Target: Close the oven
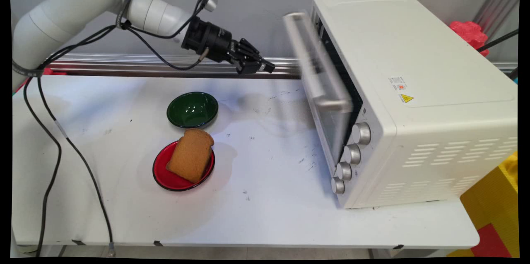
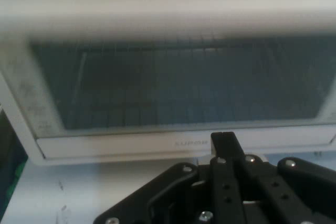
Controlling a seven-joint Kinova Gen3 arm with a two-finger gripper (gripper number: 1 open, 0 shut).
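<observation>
The arm [image 1: 83, 3] reaches in from the left, up high. Its gripper [image 1: 265, 66] (fingers pressed together) points right and a bit down.

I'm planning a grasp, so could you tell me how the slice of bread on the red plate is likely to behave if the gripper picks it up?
The bread slice looks thick and toast-like, so probably light and fairly stiff, though it may crumble under a hard squeeze. It leans tilted on the rim of the red plate, so a nudge could slide or tip it.
</observation>
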